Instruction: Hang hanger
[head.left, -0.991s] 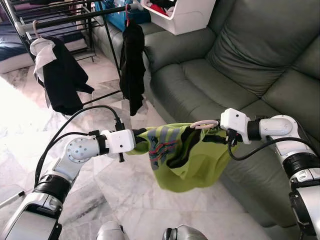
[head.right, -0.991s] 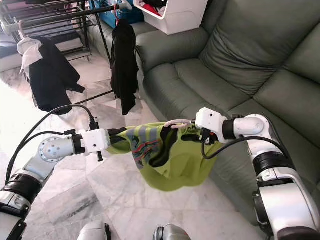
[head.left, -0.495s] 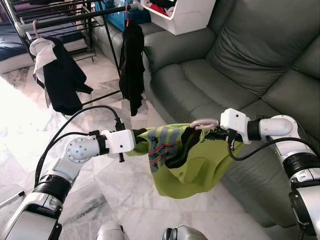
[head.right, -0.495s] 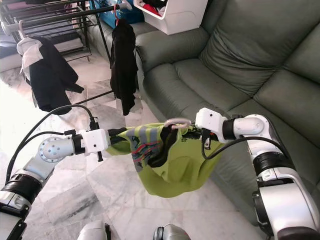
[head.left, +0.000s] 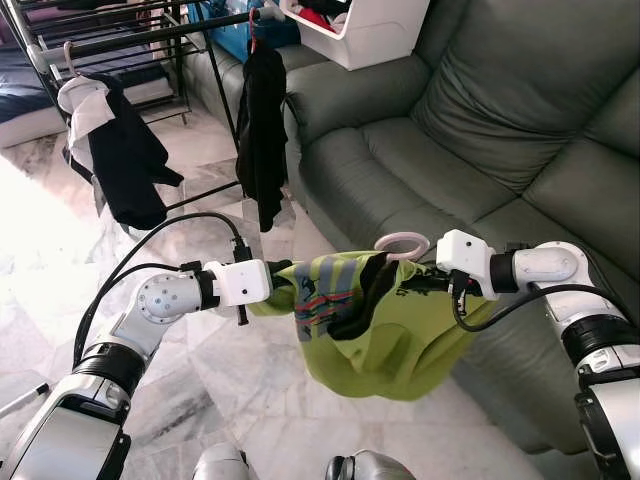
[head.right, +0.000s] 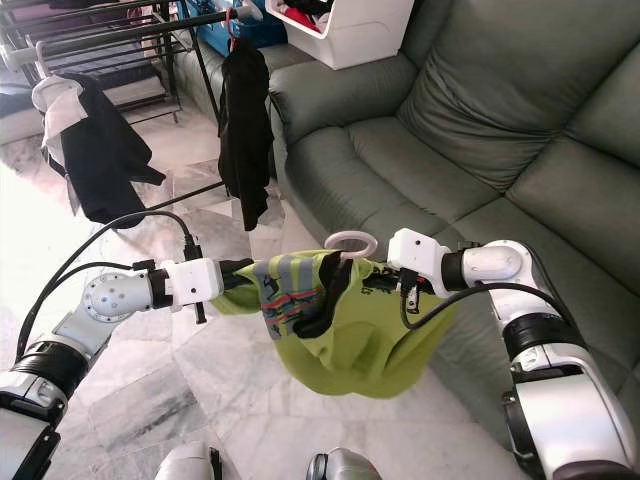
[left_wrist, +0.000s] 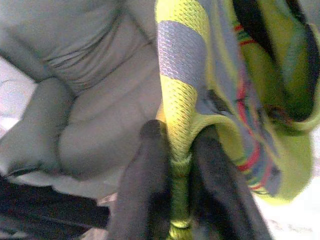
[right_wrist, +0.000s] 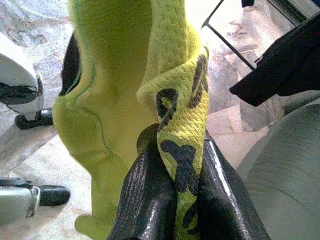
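A lime-green jersey (head.left: 385, 325) with grey stripes and black trim hangs stretched between my two grippers, low over the floor in front of the sofa. A pale pink hanger hook (head.left: 402, 243) pokes up from its neck. My left gripper (head.left: 280, 268) is shut on the jersey's left shoulder, its black fingers (left_wrist: 145, 185) pinching the striped cloth. The opposite shoulder is pinched by my right gripper (head.left: 425, 283), fingers (right_wrist: 150, 195) closed on the mesh fabric. The black clothes rail (head.left: 150, 35) runs across the top left, some way beyond the jersey.
On the rail hang a black-and-white garment (head.left: 115, 150) and a black garment (head.left: 262, 135) on a red hanger. A dark green leather sofa (head.left: 480, 110) stands on the right, a white bin (head.left: 355, 25) on its arm. Marble floor (head.left: 200, 350) lies below.
The hanger hook has turned upright and now stands above the jersey's neck. My right gripper has sunk slightly and shifted left; the jersey sags lower. The left gripper has barely moved.
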